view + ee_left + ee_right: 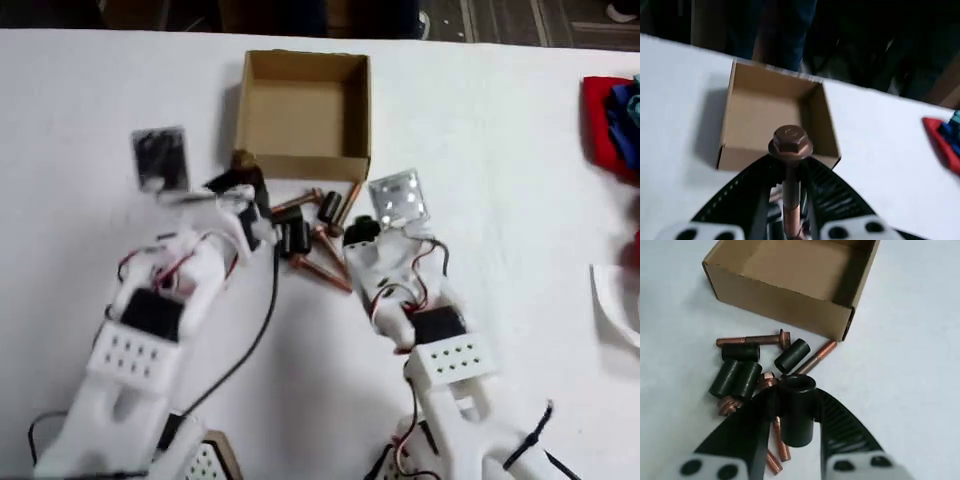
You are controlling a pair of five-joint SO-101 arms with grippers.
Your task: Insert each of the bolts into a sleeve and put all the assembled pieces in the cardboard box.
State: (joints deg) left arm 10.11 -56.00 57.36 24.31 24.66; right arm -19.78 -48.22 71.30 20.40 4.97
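The open cardboard box (305, 110) stands at the back middle of the table. Just in front of it, my left gripper (790, 165) is shut on a copper bolt (790, 142), whose hex head points toward the box (775, 120). In the high view that gripper (241, 183) hangs near the box's front left corner. My right gripper (797, 402) is shut on an upright black sleeve (798, 412), just right of the loose pile (310, 235). The pile holds several copper bolts (751, 340) and black sleeves (739, 378) lying on the table.
A silvery camera board sits on my right arm and a dark camera board sits on my left arm. Red and blue cloth (612, 112) and a white object (615, 300) sit at the right edge. A black cable (255, 335) runs between the arms.
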